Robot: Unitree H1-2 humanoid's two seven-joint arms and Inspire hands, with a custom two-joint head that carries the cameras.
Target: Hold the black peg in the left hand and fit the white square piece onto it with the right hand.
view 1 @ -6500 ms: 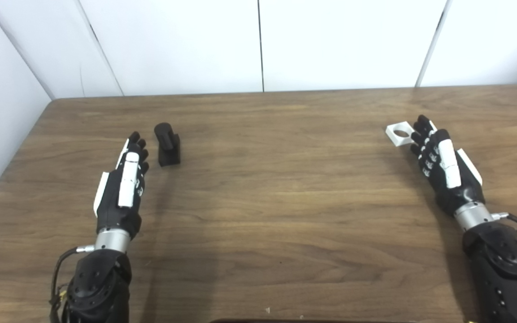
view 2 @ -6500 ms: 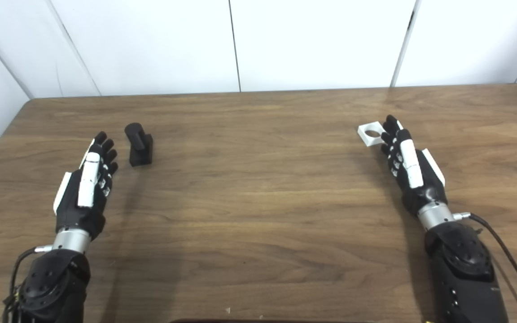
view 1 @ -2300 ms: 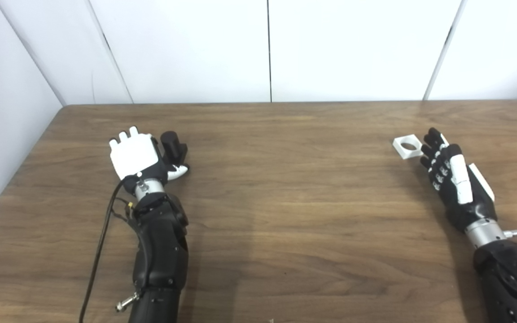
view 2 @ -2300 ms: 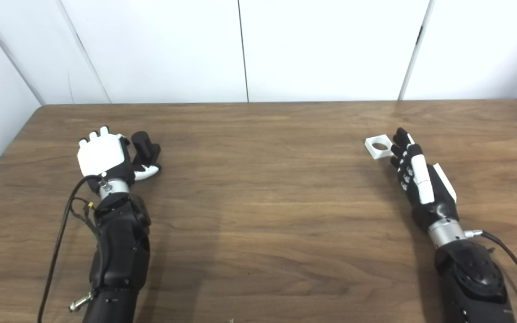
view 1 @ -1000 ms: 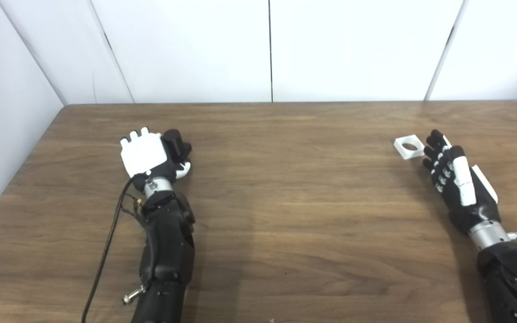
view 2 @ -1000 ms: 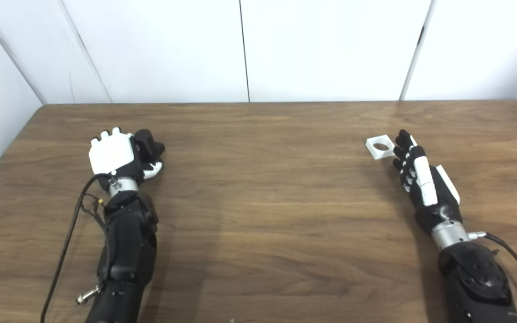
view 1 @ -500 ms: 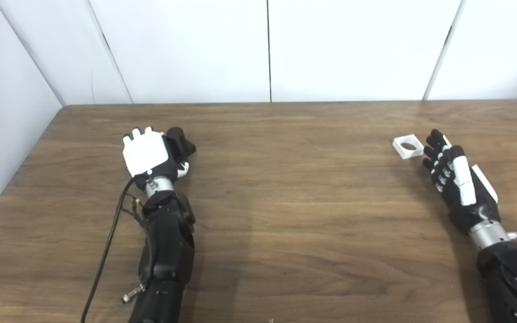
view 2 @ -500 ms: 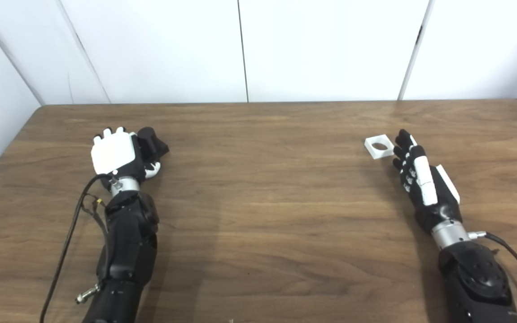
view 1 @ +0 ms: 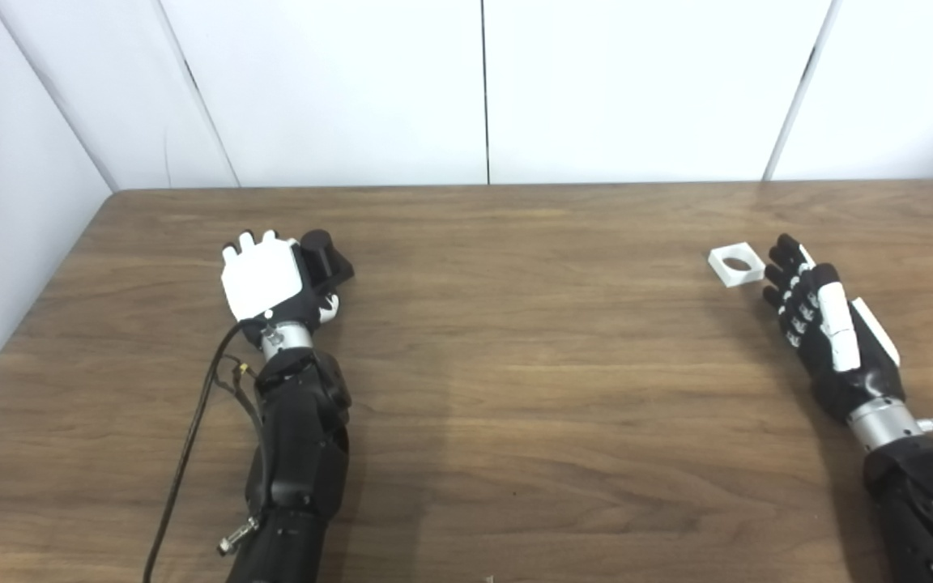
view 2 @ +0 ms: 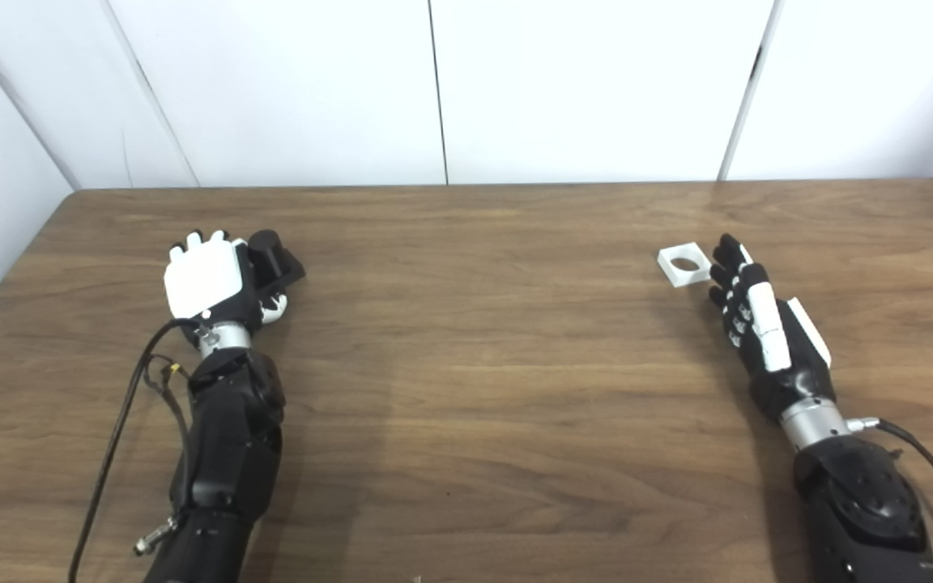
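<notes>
The black peg is a short cylinder on a block base, standing at the left of the wooden table. My left hand is open beside it, white back facing me, thumb at the near side of the base. The white square piece with a round hole lies flat at the right. My right hand hovers edge-on just right of the piece, fingers stretched out and open, fingertips close beside it; contact cannot be told.
The brown wooden table runs to a white panelled wall at the back and left. A cable hangs beside my left forearm. Bare wood lies between the two hands.
Over the last second my left hand has barely moved beside the peg. The right hand and the white piece have stayed put.
</notes>
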